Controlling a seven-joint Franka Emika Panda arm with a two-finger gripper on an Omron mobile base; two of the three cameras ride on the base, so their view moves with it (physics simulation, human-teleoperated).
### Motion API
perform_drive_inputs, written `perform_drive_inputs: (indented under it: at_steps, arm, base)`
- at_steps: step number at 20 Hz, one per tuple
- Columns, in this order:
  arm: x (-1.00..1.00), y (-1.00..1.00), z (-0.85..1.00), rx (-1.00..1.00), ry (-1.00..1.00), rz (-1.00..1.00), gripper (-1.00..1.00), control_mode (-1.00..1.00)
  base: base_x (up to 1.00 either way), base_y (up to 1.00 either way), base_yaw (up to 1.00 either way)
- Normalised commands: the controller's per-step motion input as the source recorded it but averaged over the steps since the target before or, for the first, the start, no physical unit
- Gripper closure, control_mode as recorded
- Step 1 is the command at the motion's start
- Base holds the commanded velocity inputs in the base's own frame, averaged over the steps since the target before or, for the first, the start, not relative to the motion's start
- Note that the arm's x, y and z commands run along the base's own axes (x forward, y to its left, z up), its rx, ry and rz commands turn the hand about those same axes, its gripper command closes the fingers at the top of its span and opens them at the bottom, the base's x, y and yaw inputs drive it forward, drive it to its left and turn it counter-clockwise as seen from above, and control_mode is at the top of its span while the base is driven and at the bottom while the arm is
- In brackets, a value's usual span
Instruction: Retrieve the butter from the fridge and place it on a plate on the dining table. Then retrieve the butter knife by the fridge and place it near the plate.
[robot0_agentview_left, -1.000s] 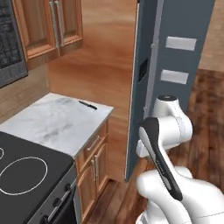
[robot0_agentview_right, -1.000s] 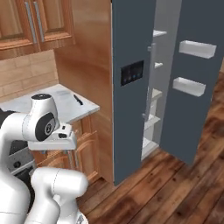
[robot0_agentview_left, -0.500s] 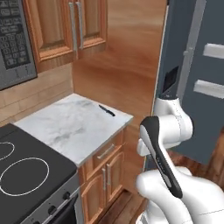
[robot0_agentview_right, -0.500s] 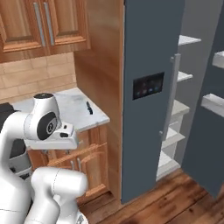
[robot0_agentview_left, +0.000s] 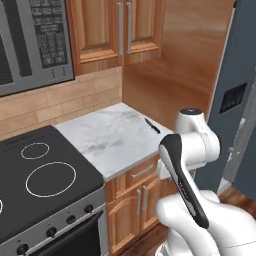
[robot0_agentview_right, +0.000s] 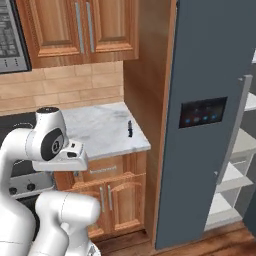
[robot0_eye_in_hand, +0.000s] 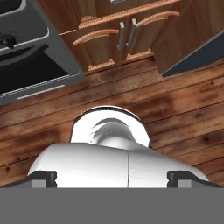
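- Left base view: the butter knife (robot0_agentview_left: 152, 125) is seen lying flat on the marble counter (robot0_agentview_left: 112, 140), near its far right edge, just beside the wooden side panel; its long axis runs slantwise from the wall toward the counter's front. The fridge (robot0_agentview_left: 239, 95) stands at the right.
- Right base view: the knife (robot0_agentview_right: 130, 128) lies near the counter's right edge, pointing front to back; pale shelves (robot0_agentview_right: 231, 175) are shown inside the open fridge (robot0_agentview_right: 210, 110), nothing visible on them.
- Hand view: the gripper (robot0_eye_in_hand: 112, 177) is spread wide, holding nothing, above a wooden floor (robot0_eye_in_hand: 183, 100).
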Motion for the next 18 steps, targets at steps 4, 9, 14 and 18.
perform_drive_inputs:
  at_steps: [4, 9, 14, 18]
  arm:
    - [0.00, 0.00, 0.00, 0.00, 0.00, 0.00, -1.00, 1.00]
    - [0.00, 0.00, 0.00, 0.00, 0.00, 0.00, -1.00, 1.00]
    - [0.00, 0.00, 0.00, 0.00, 0.00, 0.00, -1.00, 1.00]
    - [0.00, 0.00, 0.00, 0.00, 0.00, 0.00, -1.00, 1.00]
  base:
    - [0.65, -0.45, 0.26]
    - [0.72, -0.09, 0.08]
    - [0.81, -0.04, -0.05]
    - [0.45, -0.33, -0.05]
